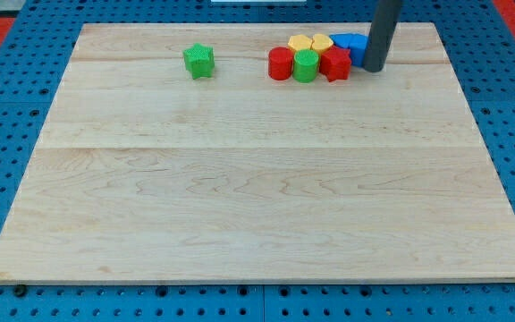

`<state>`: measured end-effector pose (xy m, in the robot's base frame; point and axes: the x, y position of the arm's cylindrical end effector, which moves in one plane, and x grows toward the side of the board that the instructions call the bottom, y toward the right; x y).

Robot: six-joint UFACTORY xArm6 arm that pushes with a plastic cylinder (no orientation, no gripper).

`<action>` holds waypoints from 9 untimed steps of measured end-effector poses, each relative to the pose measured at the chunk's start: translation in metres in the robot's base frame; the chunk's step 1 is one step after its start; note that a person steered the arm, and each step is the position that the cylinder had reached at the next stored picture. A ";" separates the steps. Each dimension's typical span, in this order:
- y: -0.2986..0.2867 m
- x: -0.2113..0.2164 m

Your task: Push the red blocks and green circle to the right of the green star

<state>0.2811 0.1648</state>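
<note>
The green star (pixel 198 61) lies near the view's top, left of centre, on the wooden board (pixel 257 179). To its right is a tight cluster: a red circle (pixel 280 63), the green circle (pixel 305 65) and a red star (pixel 335 63) in a row. Behind them sit two yellow blocks (pixel 311 43) and two blue blocks (pixel 350 42). My tip (pixel 373 68) rests on the board just right of the red star and in front of the right blue block, partly hiding it.
The board lies on a blue perforated table (pixel 7 107). The cluster is close to the board's top edge.
</note>
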 end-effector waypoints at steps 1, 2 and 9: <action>0.000 -0.005; -0.022 0.001; -0.141 -0.012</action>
<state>0.2692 0.0241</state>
